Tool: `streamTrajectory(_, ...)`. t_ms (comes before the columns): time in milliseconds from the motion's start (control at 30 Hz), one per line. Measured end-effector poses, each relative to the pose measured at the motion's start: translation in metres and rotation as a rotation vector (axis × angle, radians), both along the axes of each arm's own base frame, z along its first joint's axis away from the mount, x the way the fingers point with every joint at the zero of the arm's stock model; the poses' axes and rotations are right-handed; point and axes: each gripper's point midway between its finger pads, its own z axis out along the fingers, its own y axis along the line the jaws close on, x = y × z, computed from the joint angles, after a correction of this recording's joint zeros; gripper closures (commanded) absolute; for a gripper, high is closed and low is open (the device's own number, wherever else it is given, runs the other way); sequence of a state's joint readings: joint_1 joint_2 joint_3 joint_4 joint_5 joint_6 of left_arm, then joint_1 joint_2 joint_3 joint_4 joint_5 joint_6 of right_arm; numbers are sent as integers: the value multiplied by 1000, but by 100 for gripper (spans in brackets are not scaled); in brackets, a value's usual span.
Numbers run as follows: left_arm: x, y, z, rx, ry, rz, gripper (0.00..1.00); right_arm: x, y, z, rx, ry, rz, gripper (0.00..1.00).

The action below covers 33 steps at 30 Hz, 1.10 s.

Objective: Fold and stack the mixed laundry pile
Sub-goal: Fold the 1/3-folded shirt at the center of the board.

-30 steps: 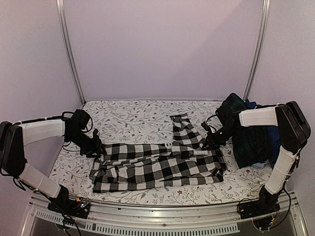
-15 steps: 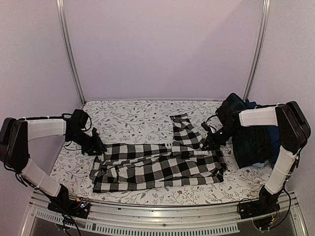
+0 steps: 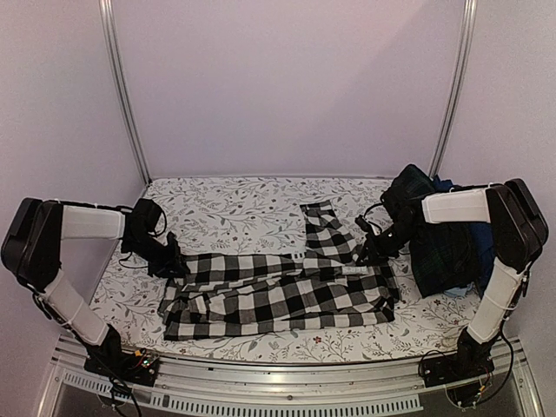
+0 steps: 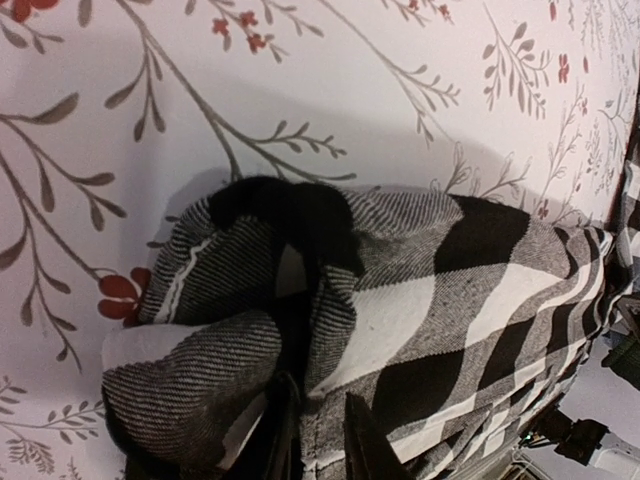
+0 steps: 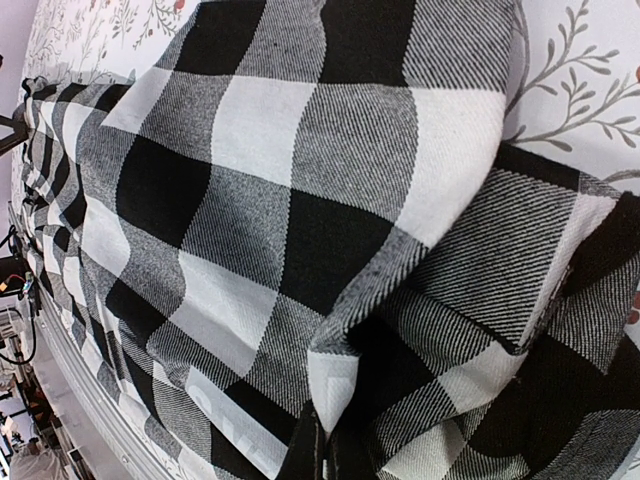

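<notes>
Your left gripper has its jaws drawn narrow, with a bunched ridge of the black-and-white checked shirt between them at the shirt's left end. The bite looks shallow: in the left wrist view only a small fold near the rolled edge sits between the fingers. If you lift on that, the cloth may slide out, or you may raise only the top layer while the layer below stays on the tabletop.

Your right gripper is fully closed and pinches a folded edge of the same shirt at its right end. That hold looks thin as well, a single crease of fabric.

The shirt lies spread lengthwise across the near middle of the tabletop, wrinkled and doubled in places. One sleeve runs away toward the far side. If you pull the two ends apart unevenly, the weaker grip will likely let go first and the shirt will swing or skew. A fold made with the sleeve loose would probably trap it crooked inside.

Just beside your right arm sits the rest of the laundry, with a dark plaid garment on top. Sweep the right arm wide and you could drag that heap or push it off the edge.
</notes>
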<state>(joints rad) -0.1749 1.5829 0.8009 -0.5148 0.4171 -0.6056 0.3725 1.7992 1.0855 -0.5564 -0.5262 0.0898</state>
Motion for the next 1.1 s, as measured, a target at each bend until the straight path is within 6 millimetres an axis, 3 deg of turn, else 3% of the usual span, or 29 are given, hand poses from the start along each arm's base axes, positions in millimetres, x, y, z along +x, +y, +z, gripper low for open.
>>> streamTrajectory(133,-2,-2,-1,-12,3,-6,86,0,0,0,0,0,0,100)
streamTrajectory(267,-2,-3,-3,-21,11,-12,100,0,0,0,0,0,0,100)
streamTrajectory(467,-6,-5,-1,-32,25,-16,100,0,0,0,-2,3,0,100)
streamTrajectory(800,-22,-4,28,-41,36,-14,100,8,-5,6,-16,-11,-17,100)
streamTrajectory(1100,-46,0,3,-28,123,5,100,13,-8,8,-17,-19,-26,100)
